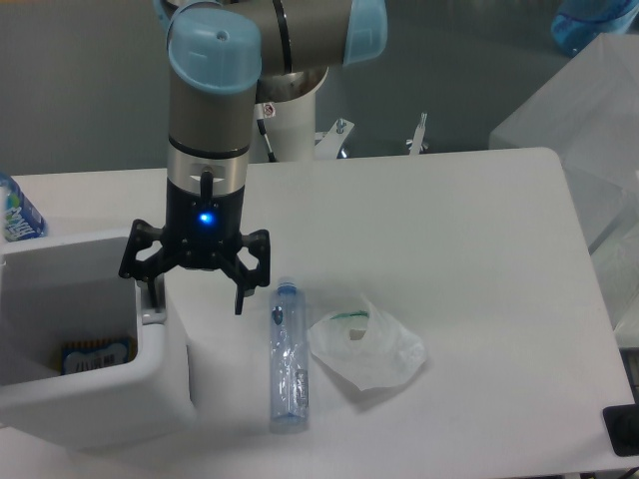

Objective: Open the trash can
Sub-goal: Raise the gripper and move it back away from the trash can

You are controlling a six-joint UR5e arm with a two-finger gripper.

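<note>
Trash can (90,384), lower left of frame: lid out of sight, interior exposed (something lies inside). Hand (193,282) spread open over its right rim, gripping nothing. Opening looks done.

You lose the left side of the trash can (150,384) past the frame edge, and its lid is out of sight. The claw (193,290) has its left fingertip in view over the bin's rim. The item lying inside the bin (95,356) is too small to identify.
</note>
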